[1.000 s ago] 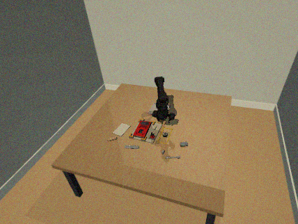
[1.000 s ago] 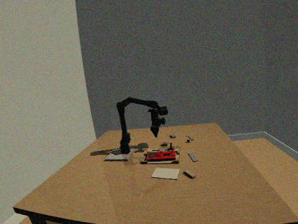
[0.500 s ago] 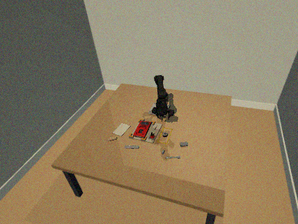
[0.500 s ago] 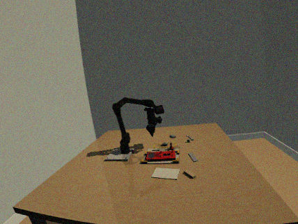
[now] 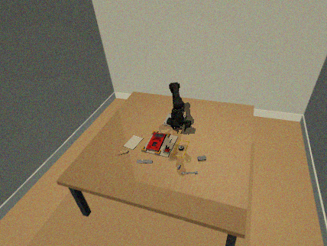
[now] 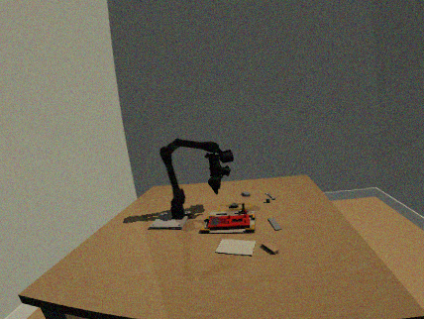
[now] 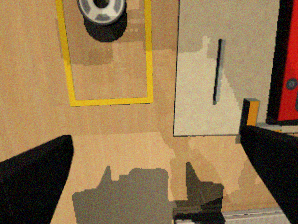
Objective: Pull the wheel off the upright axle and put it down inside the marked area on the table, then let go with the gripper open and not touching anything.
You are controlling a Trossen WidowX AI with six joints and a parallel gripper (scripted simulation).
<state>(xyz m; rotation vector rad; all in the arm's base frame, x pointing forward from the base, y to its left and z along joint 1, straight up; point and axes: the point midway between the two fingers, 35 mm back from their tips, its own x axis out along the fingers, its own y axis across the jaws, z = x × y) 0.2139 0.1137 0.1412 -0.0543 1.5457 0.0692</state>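
On the desk point(image 5: 214, 183), near its middle, the wheel point(image 7: 101, 10) lies inside the yellow marked area point(image 7: 111, 101), fingers spread and empty above, so your only risk is dipping onto clutter.

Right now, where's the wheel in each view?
Top: wheel right of the grey plate, inside the yellow outline.
Exterior: wheel small, dark, just behind the red block.
Wrist: wheel at the top edge, inside the yellow outline, jaws open and clear of it.
Shared landmark: the red block.
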